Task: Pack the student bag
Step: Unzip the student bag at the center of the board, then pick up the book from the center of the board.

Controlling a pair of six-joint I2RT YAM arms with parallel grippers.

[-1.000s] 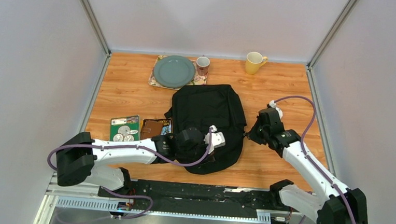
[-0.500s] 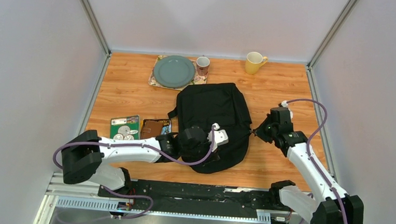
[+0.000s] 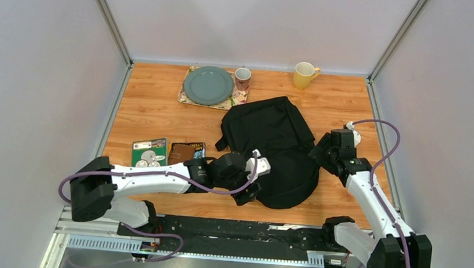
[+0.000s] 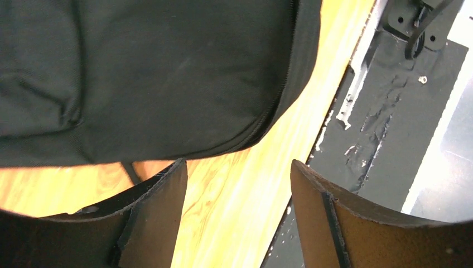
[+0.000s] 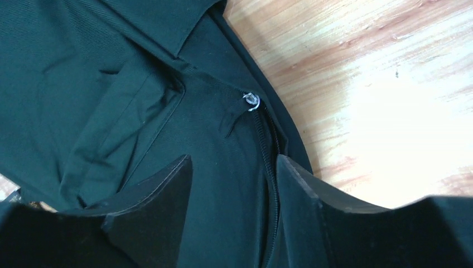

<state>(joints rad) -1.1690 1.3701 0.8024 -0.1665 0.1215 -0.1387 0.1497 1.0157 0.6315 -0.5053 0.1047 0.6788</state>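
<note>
The student bag (image 3: 277, 146) is a big black fabric backpack lying flat in the middle of the table, its rounded end toward me. My left gripper (image 3: 248, 192) is open at the bag's near left edge. In the left wrist view that gripper (image 4: 239, 164) has only bare wood between its fingers, and the student bag (image 4: 167, 72) lies just beyond them. My right gripper (image 3: 318, 152) is open over the bag's right side. In the right wrist view it (image 5: 234, 159) hovers above the fabric beside the zipper (image 5: 273, 151), with a metal zipper pull (image 5: 252, 101) just ahead.
A green plate (image 3: 207, 85) on a patterned mat, a small mug (image 3: 243, 78) and a yellow mug (image 3: 304, 75) stand at the back. A green card of discs (image 3: 149, 152) and a brown wallet-like item (image 3: 184, 151) lie left of the bag. White walls enclose the table.
The bag has slid to the right and turned a little. Both grippers, shut on it a second ago, have opened and let go; the right arm drew back to the right.
</note>
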